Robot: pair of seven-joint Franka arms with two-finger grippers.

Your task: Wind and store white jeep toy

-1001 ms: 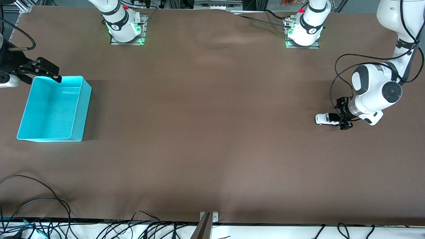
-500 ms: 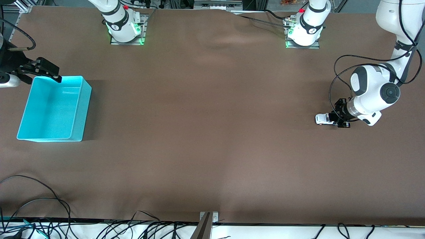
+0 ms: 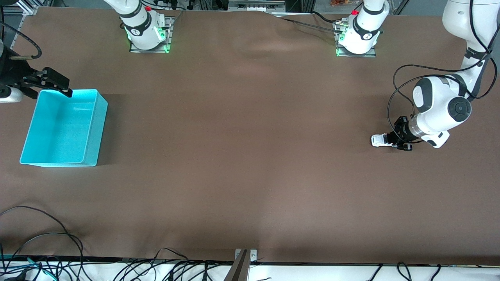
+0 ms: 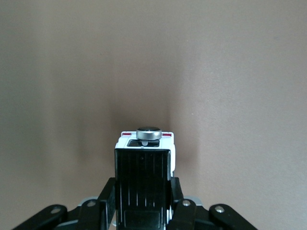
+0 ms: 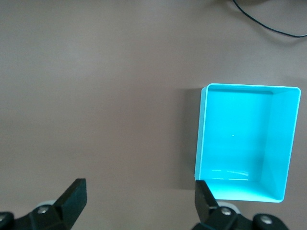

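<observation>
Left gripper [image 3: 395, 141] is clamped on the white jeep toy [image 3: 379, 140], fingers [image 4: 184, 211] pinching its flanks around the black roof. The jeep sits wheels-down on the table [image 3: 250, 156] at the left arm's end, well apart from the turquoise bin [image 3: 93, 128]. For winding, my read: you want to keep downward pressure so the wheels bite the cloth, and drag straight back along the car's axis, no yaw. Don't lift during the pull or the wheels will likely spin free. Right gripper [image 5: 139, 199] waits with its jaws spread wide, up over the table just beside the bin's rim.
</observation>
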